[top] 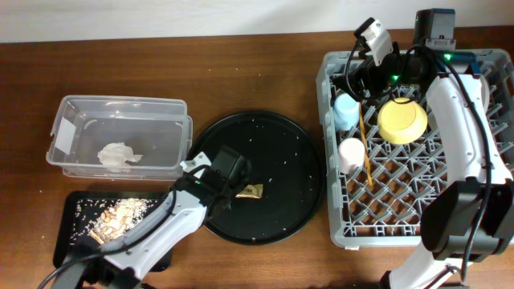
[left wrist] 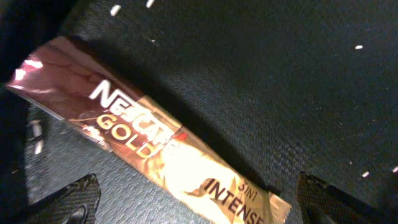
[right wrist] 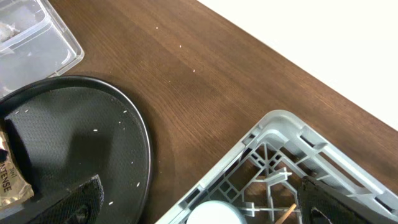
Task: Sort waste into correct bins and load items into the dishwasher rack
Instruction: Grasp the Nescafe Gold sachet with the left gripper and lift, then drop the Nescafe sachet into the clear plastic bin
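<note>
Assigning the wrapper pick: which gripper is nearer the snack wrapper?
Left. The left gripper hangs open directly over the snack wrapper on the round black tray; the right gripper is open above the dishwasher rack, well away.

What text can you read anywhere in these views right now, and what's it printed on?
"NESCAFE": on the snack wrapper, left wrist view, last letter unclear in the glare.
"GOLD": same wrapper, under the brand.
"3IN1": near its lower end.
"INTENS": beside that, cut off by the frame edge.
No other wording is legible in any view.
</note>
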`<state>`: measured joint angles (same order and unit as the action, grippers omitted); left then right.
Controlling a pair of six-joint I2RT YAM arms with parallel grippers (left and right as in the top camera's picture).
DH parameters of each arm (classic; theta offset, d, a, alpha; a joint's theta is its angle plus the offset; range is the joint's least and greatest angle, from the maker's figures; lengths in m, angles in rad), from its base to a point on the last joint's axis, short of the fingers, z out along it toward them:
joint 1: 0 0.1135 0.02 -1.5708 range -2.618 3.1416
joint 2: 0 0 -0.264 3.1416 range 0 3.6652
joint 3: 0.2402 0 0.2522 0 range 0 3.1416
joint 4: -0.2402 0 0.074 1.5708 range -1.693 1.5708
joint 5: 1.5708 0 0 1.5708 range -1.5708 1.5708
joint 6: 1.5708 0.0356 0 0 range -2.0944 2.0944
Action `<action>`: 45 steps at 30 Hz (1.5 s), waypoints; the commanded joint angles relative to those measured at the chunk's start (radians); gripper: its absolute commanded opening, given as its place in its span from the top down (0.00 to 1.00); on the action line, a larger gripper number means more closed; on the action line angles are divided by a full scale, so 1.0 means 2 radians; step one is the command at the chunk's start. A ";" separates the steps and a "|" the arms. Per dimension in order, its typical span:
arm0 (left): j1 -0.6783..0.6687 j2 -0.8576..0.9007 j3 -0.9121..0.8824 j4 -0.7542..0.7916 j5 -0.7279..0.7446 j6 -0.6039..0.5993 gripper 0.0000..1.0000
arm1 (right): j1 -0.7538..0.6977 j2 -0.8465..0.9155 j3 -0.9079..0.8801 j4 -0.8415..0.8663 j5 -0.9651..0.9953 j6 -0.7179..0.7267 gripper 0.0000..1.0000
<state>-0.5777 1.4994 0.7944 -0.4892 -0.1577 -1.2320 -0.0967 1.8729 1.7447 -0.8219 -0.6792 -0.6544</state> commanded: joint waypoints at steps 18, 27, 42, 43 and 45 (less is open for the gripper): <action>-0.003 0.036 0.017 0.035 0.055 0.084 0.73 | -0.001 -0.012 0.006 0.000 -0.008 0.004 0.02; 0.174 -0.104 0.047 0.053 0.030 0.105 0.72 | -0.001 -0.012 0.006 0.000 -0.008 0.004 0.02; 0.330 -0.135 0.047 0.103 0.222 0.324 0.01 | -0.001 -0.012 0.006 0.000 -0.008 0.004 0.02; 0.328 -0.137 0.046 0.098 0.225 0.329 0.01 | -0.001 -0.012 0.006 0.000 -0.008 0.004 0.02; 0.328 -0.135 0.046 0.098 0.225 0.329 0.01 | -0.001 -0.012 0.006 0.000 -0.008 0.004 0.02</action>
<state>0.0795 1.2388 0.8745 -0.2897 0.2371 -0.6514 -0.0967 1.8729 1.7447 -0.8227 -0.6792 -0.6544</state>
